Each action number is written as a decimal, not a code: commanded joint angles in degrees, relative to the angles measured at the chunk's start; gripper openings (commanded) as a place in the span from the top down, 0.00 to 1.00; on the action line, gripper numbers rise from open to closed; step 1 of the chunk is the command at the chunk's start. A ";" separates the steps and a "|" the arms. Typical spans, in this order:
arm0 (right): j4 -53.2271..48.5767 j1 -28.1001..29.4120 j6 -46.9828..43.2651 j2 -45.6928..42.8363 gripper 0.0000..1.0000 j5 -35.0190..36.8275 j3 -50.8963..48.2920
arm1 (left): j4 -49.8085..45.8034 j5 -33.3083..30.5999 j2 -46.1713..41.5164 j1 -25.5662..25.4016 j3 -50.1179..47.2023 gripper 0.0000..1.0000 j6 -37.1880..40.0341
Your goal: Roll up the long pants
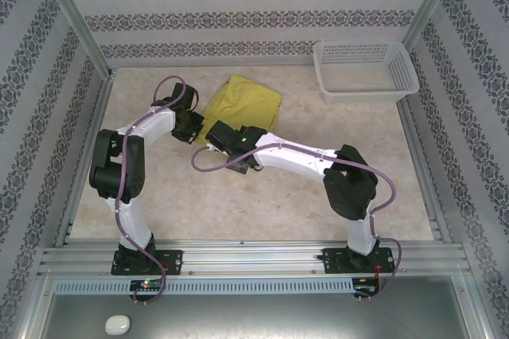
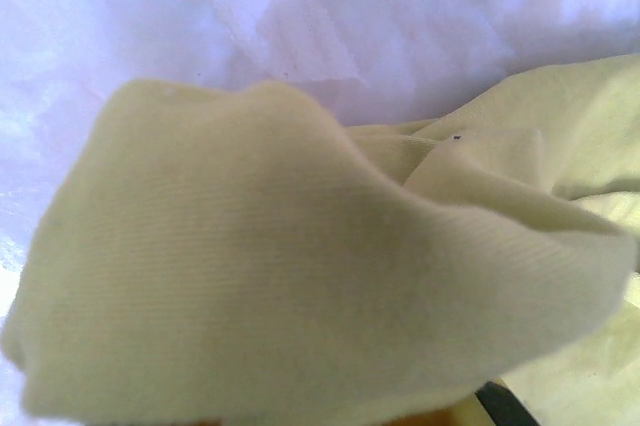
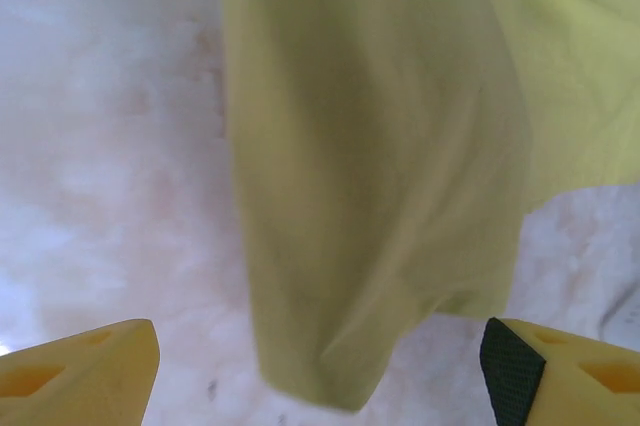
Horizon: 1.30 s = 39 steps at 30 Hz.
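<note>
The long pants (image 1: 245, 99) lie as a folded mustard yellow-green cloth at the back middle of the table. My left gripper (image 1: 191, 126) is at their near left corner. In the left wrist view a raised fold of the pants (image 2: 300, 266) bulges over the jaws and hides them, apart from a bit of one black pad (image 2: 503, 404); the gripper is shut on this fold. My right gripper (image 3: 315, 386) stands open just right of the left one, its yellow fingers (image 3: 85, 376) wide apart. A lifted flap of the pants (image 3: 370, 176) lies ahead of and between them, untouched.
A white mesh basket (image 1: 364, 94) stands at the back right corner. Patterned walls and metal posts close in the table on three sides. A purple cable (image 1: 208, 167) loops below the right wrist. Bare marbled tabletop (image 1: 262, 204) lies in front of the pants.
</note>
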 commanded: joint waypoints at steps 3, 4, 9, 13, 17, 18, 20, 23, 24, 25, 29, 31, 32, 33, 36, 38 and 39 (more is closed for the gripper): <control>7.22 -2.51 -4.24 4.47 0.11 0.49 1.86 | -0.58 0.07 -0.23 0.14 0.26 1.00 0.56; 6.00 -2.84 -4.10 5.75 0.09 -0.16 3.23 | -0.66 0.07 -0.31 0.20 0.23 1.00 0.64; 2.73 -5.30 -6.55 11.31 0.39 -2.73 6.95 | -0.72 0.47 -0.99 0.17 -0.21 1.00 1.12; -2.52 -8.13 -1.32 10.33 1.00 -11.71 9.62 | -1.05 0.73 -2.66 0.33 -0.55 0.84 1.63; -9.33 -12.00 6.25 8.19 1.00 -25.76 13.74 | -0.87 -0.43 -5.63 0.42 -0.12 0.00 1.82; -10.32 -13.09 7.53 7.85 1.00 -28.96 14.48 | -1.18 -0.66 -6.10 0.40 0.30 0.00 1.85; -13.94 -15.58 10.00 8.18 1.00 -36.91 17.37 | -2.36 -0.96 -6.96 0.40 1.58 0.00 2.13; -19.73 -18.35 11.56 10.30 1.00 -47.42 22.84 | -3.19 -1.29 -8.06 0.44 2.50 0.00 1.91; -21.58 -18.90 11.62 11.13 1.00 -49.60 24.59 | -3.11 -1.32 -8.44 0.32 2.50 0.00 1.85; -23.71 -19.45 11.61 12.29 1.00 -51.78 26.36 | -3.07 -1.32 -9.18 0.39 2.34 0.00 1.67; -29.30 -21.13 12.31 17.05 1.00 -59.11 32.33 | -2.48 -0.93 -12.15 0.00 1.15 0.00 0.70; -30.81 -21.45 12.48 19.23 1.00 -61.03 34.19 | -2.06 -1.22 -13.75 -0.50 0.34 0.00 0.23; -31.27 -21.54 12.67 20.12 1.00 -61.51 34.70 | -2.01 -1.21 -14.43 -0.80 -0.02 0.00 -0.12; -31.67 -21.61 12.68 20.98 1.00 -61.73 35.17 | -2.08 -1.19 -15.24 -1.20 -0.34 0.00 -0.39; -31.57 -21.54 12.68 22.48 1.00 -61.48 35.03 | -2.13 -1.39 -18.01 -2.44 -0.99 0.00 -1.18; -31.06 -21.60 12.73 22.93 1.00 -61.13 34.39 | -1.71 -1.72 -19.93 -3.26 -1.58 0.00 -1.93; -30.65 -21.63 12.84 23.02 1.00 -60.99 33.96 | -1.23 -1.15 -20.55 -3.62 -1.92 0.00 -2.25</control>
